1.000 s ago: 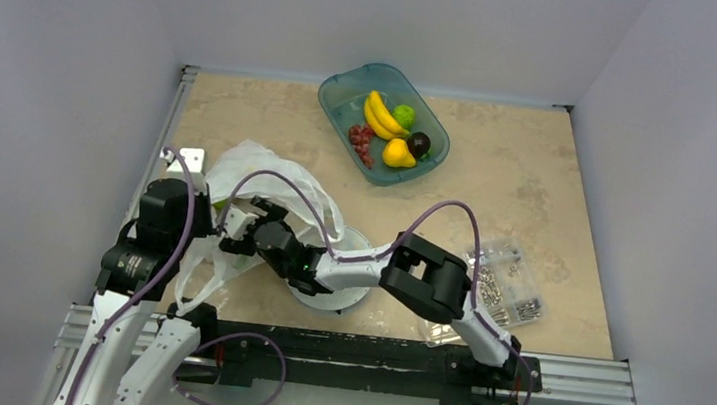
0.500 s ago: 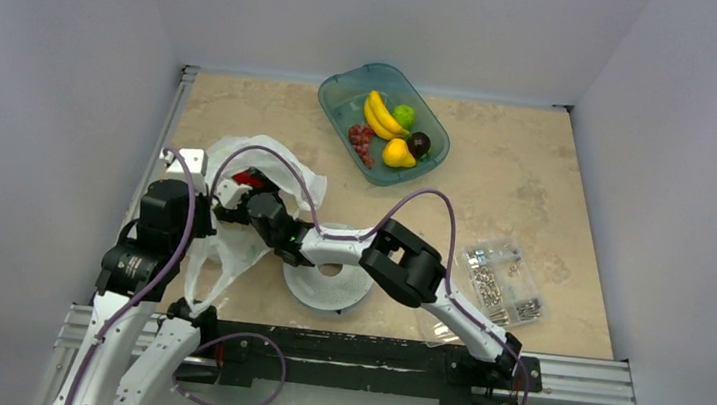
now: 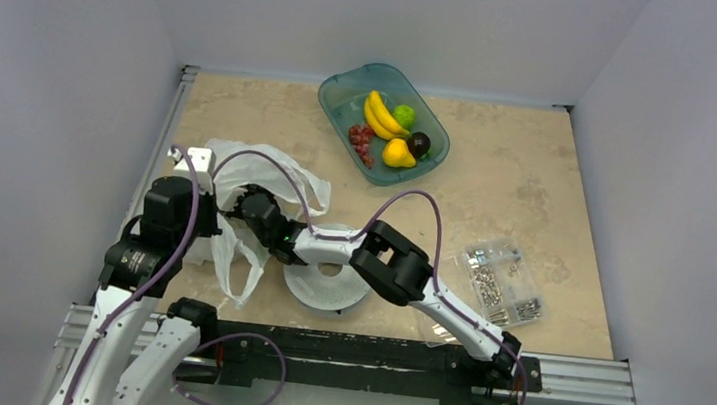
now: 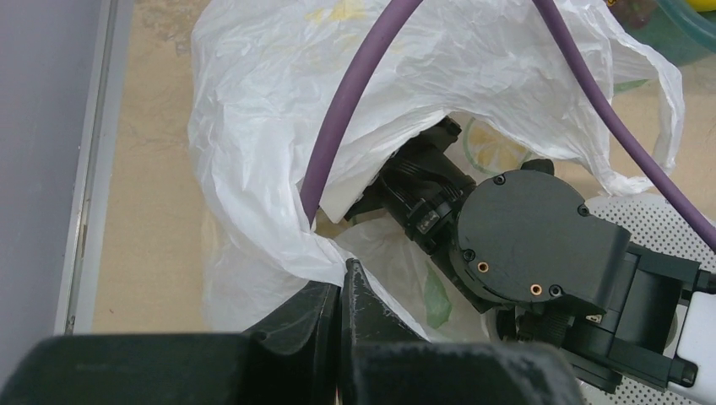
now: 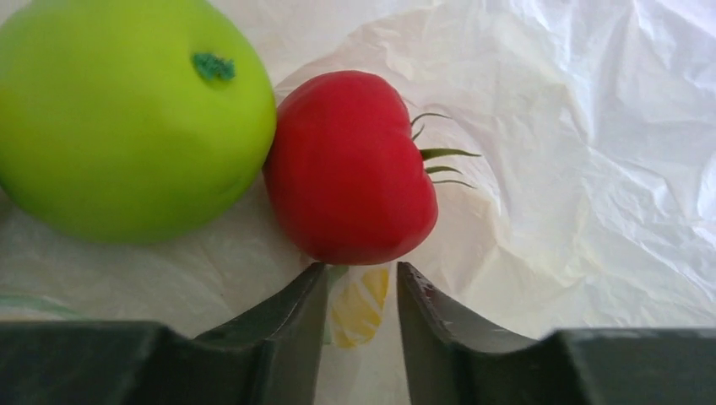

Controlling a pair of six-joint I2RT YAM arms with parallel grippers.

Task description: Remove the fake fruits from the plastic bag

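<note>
The white plastic bag (image 3: 260, 167) lies at the table's left; it also fills the left wrist view (image 4: 279, 126). My left gripper (image 4: 342, 274) is shut on the bag's near rim and holds the mouth up. My right arm reaches through that mouth, its black wrist (image 4: 523, 240) half inside. Inside the bag, the right wrist view shows a green apple (image 5: 127, 118) touching a red tomato (image 5: 350, 169). My right gripper (image 5: 359, 274) is open a little, its tips just short of the red tomato and empty.
A teal tub (image 3: 341, 90) at the back holds a banana bunch, a green fruit, a dark plum, grapes and a yellow fruit. A white perforated disc (image 3: 326, 285) lies under the right arm. A clear box of screws (image 3: 503, 276) lies at right.
My right arm has swung left and pushed deeper into the bag, so its gripper is now hidden from above. The bag's mouth has shifted left and its handle hangs lower.
</note>
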